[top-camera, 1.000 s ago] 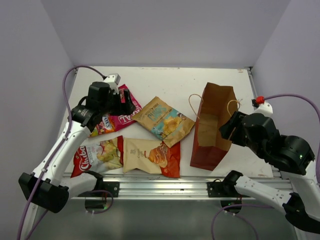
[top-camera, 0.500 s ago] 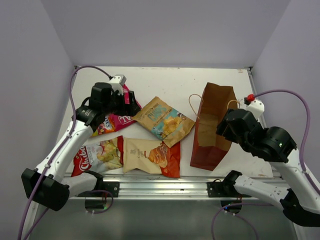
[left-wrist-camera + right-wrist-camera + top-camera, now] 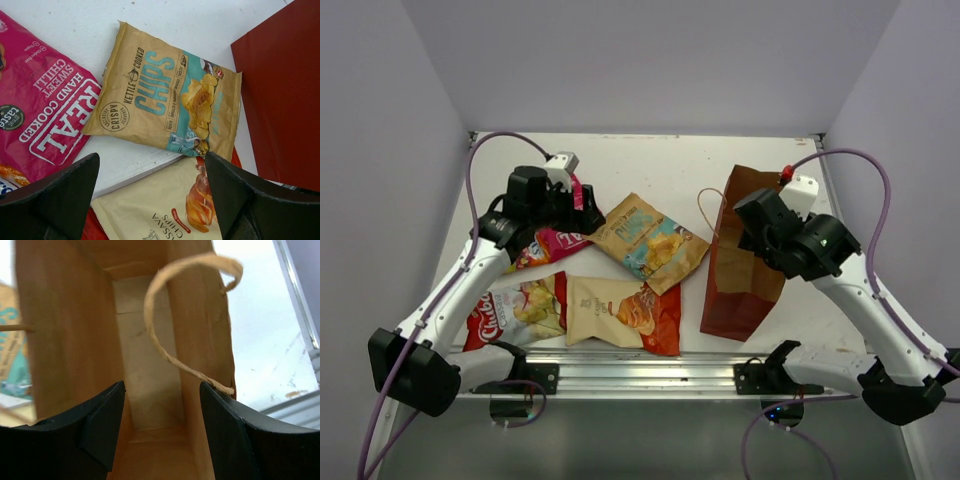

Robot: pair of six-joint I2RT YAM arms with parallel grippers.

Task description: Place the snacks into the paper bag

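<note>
Nearest the arms, the red-and-white packet [image 3: 515, 312] and the cream-and-orange packet [image 3: 625, 312] lie flat on the counter [image 3: 650, 165] to the left of the paper bag [image 3: 735, 290]. Neither has shifted over the last second. A little farther back, the tan-and-blue packet [image 3: 648, 240] lies just left of the bag. The magenta packet [image 3: 555, 242] lies well left of it, partly under the left arm. None of the packets is in the bag yet, and the right wrist view shows nothing on the bag's floor.

The change is in the arms. The right claw [image 3: 161, 387] was already at the bag's right edge a second ago and has shifted and turned a little over the bag's mouth. It is partly open and empty, looking straight down the inside with a twine handle [image 3: 165, 315] looping across its view. The left claw [image 3: 151, 156] has crept a little toward the bag. It is also released and holding nothing, and it hovers over the gap between the magenta and tan-and-blue packets.

My reading is that the right arm is moving to steady or hold open the bag while the left lines up its first pick, probably the tan-and-blue packet. The filling itself has not begun.
</note>
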